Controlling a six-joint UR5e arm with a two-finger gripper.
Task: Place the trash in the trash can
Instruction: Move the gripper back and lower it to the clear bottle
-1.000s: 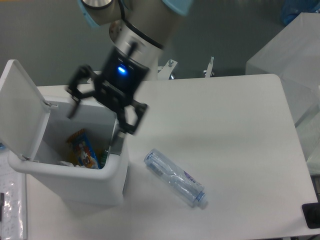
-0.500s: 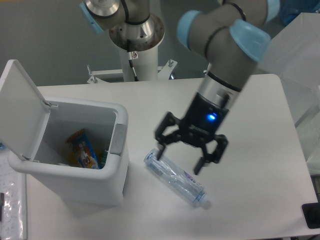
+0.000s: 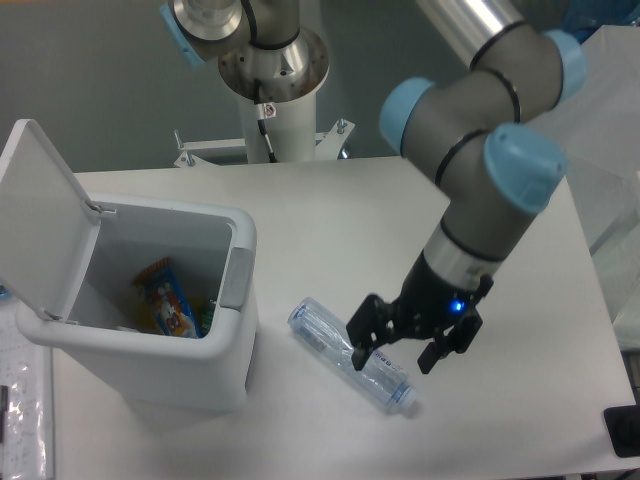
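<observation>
Your bottle [image 3: 350,354] lies on its side on the counter [image 3: 544,230], lower centre of the frame, slanting from upper left down to lower right. It is clear and crinkled, with a white cap at the lower-right end and a small label near that end carrying purple print too small to read.

The gripper [image 3: 396,350] is over the bottle, its black fingers [image 3: 362,327] spread wide; the right one is clear of the plastic, but you cannot tell whether the left one touches it. A blue light glows on the wrist.

At the left of the frame stands the bin [image 3: 150,350], white and rectangular, its lid [image 3: 35,210] flipped up and back at the far left, a grey tab [image 3: 233,278] on the right rim. Inside you can see an orange-and-blue wrapper [image 3: 164,298] and something white low beside it, mostly hidden by the front wall. The bottle lies just right of the bin, apart from it.
</observation>
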